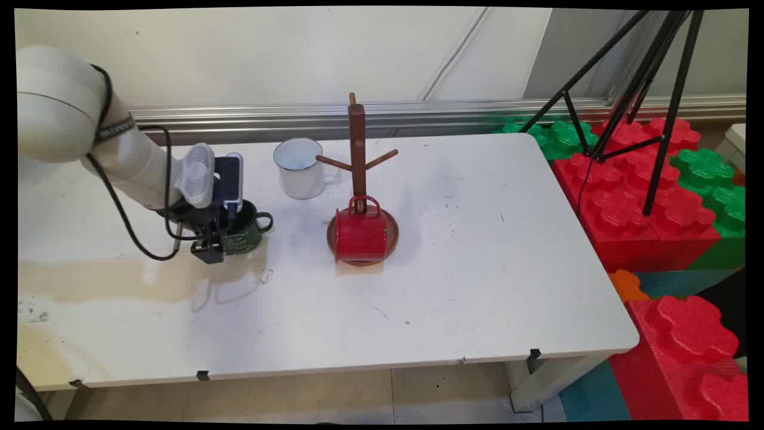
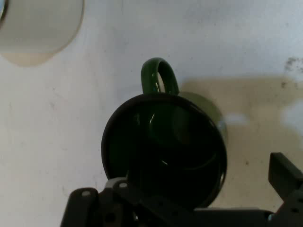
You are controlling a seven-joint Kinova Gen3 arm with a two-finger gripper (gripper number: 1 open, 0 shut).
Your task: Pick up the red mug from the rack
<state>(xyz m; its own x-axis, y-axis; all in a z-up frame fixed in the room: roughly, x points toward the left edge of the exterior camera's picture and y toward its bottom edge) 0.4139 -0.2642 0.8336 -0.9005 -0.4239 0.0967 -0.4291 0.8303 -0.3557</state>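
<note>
Looking across the white table (image 1: 477, 286), we see it runs wide and mostly bare on its right half and along its near edge. Beyond its right end stand big red and green toy blocks (image 1: 650, 197) with a black tripod (image 1: 650, 119) planted on them.

Near the table's middle a wooden mug tree (image 1: 357, 155) rises from a round base, and a red mug (image 1: 360, 234) hangs on the tree by its handle, above that base. Just left of the tree, towards the wall, a white enamel mug (image 1: 298, 167) stands upright.

The dark green mug (image 1: 246, 230) stands upright on the table's left part, well apart from the other two, its handle turned towards the red mug. From the hand view it is glossy green outside with a black rim and a dark, shiny inside — its looped handle points away from the fingers.

The gripper (image 1: 216, 239) sits down at this mug on the side opposite the handle. One finger (image 2: 142, 201) reaches over the rim into the mouth and the other finger (image 2: 284, 177) stands outside the wall with a gap to it, so the jaws are parted around the rim, not clamped.

A brownish shadow (image 1: 119, 280) spreads over the table in front of the mug, out to the left edge.
</note>
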